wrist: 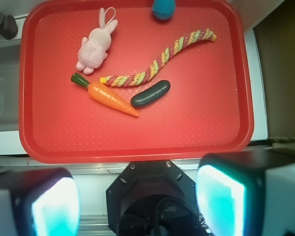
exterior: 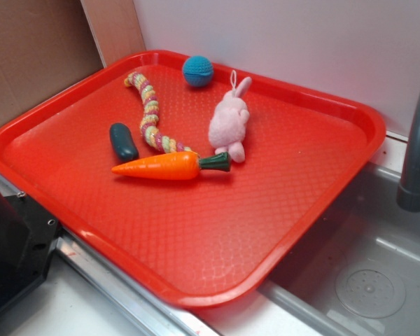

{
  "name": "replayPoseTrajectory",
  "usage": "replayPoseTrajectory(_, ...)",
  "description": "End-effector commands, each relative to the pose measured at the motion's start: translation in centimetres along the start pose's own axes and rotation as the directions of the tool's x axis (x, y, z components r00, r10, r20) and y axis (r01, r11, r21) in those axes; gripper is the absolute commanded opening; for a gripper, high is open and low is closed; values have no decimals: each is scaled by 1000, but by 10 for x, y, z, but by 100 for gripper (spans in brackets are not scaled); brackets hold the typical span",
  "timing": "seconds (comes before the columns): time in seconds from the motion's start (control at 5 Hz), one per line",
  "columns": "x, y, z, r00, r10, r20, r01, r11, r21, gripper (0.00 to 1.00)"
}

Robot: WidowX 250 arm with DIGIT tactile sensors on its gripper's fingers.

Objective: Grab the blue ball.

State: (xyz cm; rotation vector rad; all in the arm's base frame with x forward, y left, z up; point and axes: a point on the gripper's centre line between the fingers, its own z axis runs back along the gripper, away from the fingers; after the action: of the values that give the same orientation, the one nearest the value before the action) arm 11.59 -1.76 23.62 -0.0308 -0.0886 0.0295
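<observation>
The blue ball (exterior: 197,71) (wrist: 163,8) is small, teal and knitted. It rests at the far edge of the red tray (exterior: 217,231) (wrist: 137,142), against the rim. In the wrist view my gripper (wrist: 137,204) hangs high above the tray's near edge, far from the ball. Its two fingers (wrist: 221,201) stand wide apart with glowing teal pads and nothing between them. In the exterior view only part of the black arm base (exterior: 14,245) shows at the lower left; the gripper itself is out of that view.
On the tray lie a pink plush bunny (exterior: 229,122) (wrist: 94,46), an orange carrot (exterior: 169,166) (wrist: 108,95), a dark green cucumber toy (exterior: 123,141) (wrist: 151,93) and a braided rope toy (exterior: 150,112) (wrist: 162,59). A grey sink (exterior: 364,280) with a faucet (exterior: 416,154) lies to the right.
</observation>
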Motion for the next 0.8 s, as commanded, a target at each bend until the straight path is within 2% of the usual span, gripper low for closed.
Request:
replayPoseTrajectory(0.0,0,0,0,1000,0,0,0,1000,0,100)
replayPoseTrajectory(0.2,16,8,-16,996,29,85,-27,999,-25,100)
replayPoseTrajectory(0.4,38,17,-34,986,71,154,-72,997,1,100)
replayPoseTrajectory(0.6,64,30,-53,974,81,212,-77,997,-25,100)
